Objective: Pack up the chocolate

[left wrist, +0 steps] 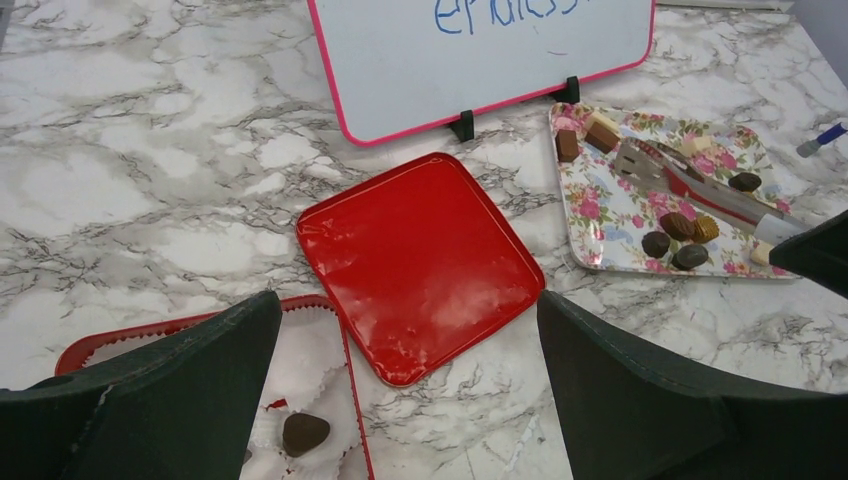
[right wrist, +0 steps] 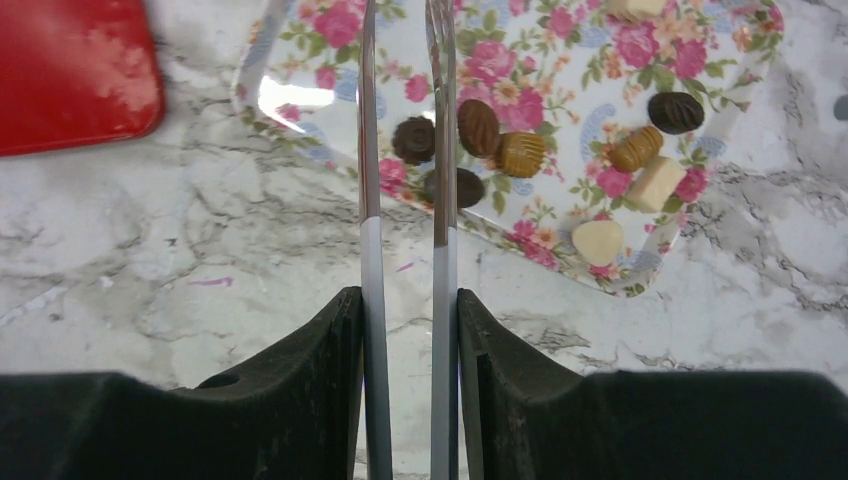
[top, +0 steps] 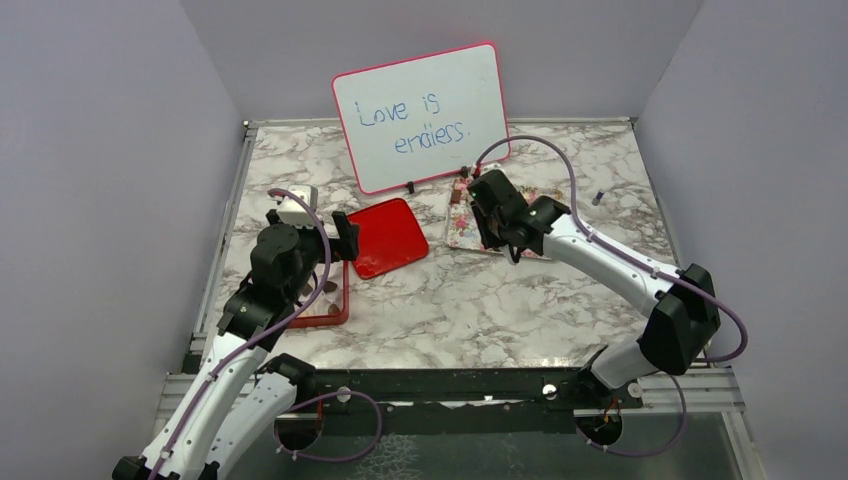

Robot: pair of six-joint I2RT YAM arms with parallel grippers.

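Chocolate (right wrist: pixel 478 127) lies scattered on the flowered tray (right wrist: pixel 560 60) just ahead of the right jaws, which are pinching a pair of tongs (right wrist: pixel 440 150), tips reaching past a cluster of dark and ribbed brown pieces, cream ones off to the jaws' right. The left wrist view catches one dark piece (left wrist: pixel 304 432) in a white paper cup (left wrist: pixel 310 360) of the red box (left wrist: pixel 100 345), right under the left jaws, spread wide, with the red lid (left wrist: pixel 420 260) just beyond them. From overhead: a marbled surface (top: pixel 480 300), a whiteboard (top: pixel 420 115) reading "Love is endless" at the far side, and plain pale walls (top: pixel 100 150) around.
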